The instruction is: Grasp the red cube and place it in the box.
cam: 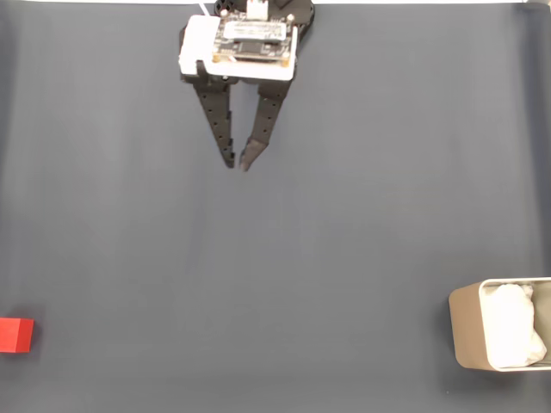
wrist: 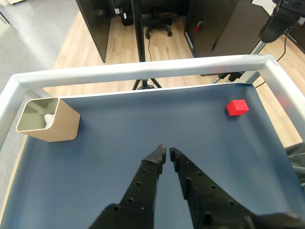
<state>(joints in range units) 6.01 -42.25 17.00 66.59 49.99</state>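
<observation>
My gripper (cam: 238, 163) hung over the bare blue mat (cam: 344, 215), its fingertips nearly together and holding nothing. The red cube (cam: 15, 335) sat well apart from it, cut by the fixed view's left edge; the box (cam: 466, 337) lay far opposite, cropped at the right.

Fixed view overhead, wrist view forward — both share mat (cam: 344, 258)
</observation>
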